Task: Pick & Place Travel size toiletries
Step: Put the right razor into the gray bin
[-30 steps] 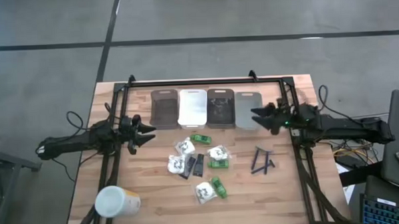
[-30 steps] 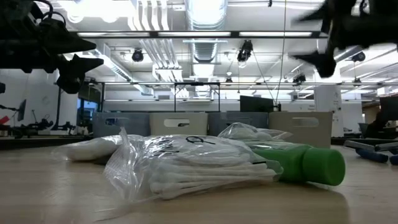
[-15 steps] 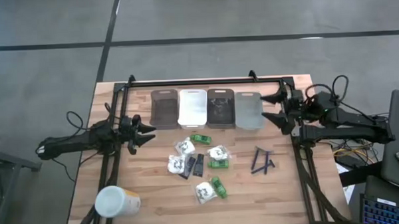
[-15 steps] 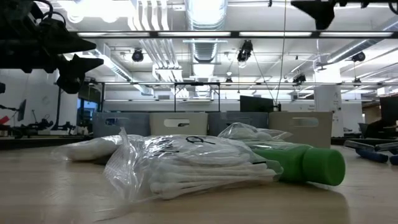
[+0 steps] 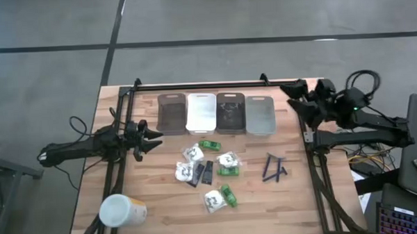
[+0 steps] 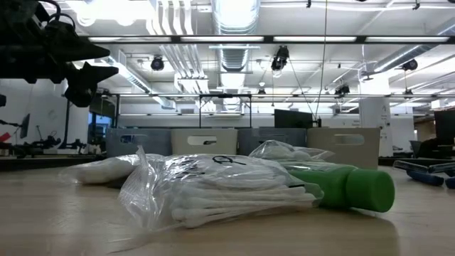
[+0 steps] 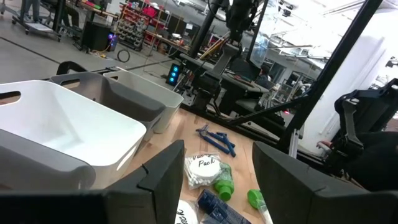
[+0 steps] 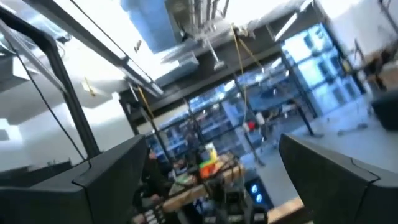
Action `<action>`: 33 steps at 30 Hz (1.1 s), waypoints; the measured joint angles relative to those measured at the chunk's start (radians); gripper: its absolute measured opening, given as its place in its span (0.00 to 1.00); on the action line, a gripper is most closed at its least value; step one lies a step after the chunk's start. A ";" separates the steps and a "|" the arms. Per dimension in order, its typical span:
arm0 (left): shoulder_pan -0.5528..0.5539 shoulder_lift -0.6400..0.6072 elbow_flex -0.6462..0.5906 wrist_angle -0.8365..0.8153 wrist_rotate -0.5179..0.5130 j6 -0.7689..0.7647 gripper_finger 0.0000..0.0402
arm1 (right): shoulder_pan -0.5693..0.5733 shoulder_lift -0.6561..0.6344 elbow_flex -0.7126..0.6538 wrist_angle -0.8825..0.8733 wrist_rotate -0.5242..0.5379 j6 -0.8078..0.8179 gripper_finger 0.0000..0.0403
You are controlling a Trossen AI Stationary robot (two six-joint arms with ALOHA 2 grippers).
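Left gripper [image 5: 151, 141] parted, empty, above table's [image 5: 295, 211] left edge; right gripper [image 5: 296, 98] wide, empty, far right corner | toiletries [image 5: 209, 171] mid-table; sticks [image 5: 273, 167] lying roughly crosswise, along bin row

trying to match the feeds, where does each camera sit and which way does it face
High: overhead, straight down on the table; both arms, left gripper, right gripper.
Low: tabletop height, level across swab packet; left gripper.
Left wrist: past its fingers at white bin.
Right wrist: past its fingers, up into the room.
Shared: white bin.
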 joint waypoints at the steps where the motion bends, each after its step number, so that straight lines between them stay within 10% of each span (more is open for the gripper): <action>1: 0.000 0.000 0.000 0.000 0.000 0.000 0.48 | 0.000 0.013 0.002 0.018 0.000 0.002 0.90; 14: 0.000 0.000 0.000 0.000 0.000 0.000 0.48 | 0.010 0.249 0.008 0.207 -0.129 0.208 0.90; 26: -0.001 0.000 0.000 0.000 0.000 0.000 0.48 | 0.117 0.511 0.401 -1.221 -0.036 0.197 0.90; 33: -0.001 0.000 0.000 0.000 0.000 0.000 0.48 | 0.234 0.679 0.470 -1.571 -0.060 0.130 0.90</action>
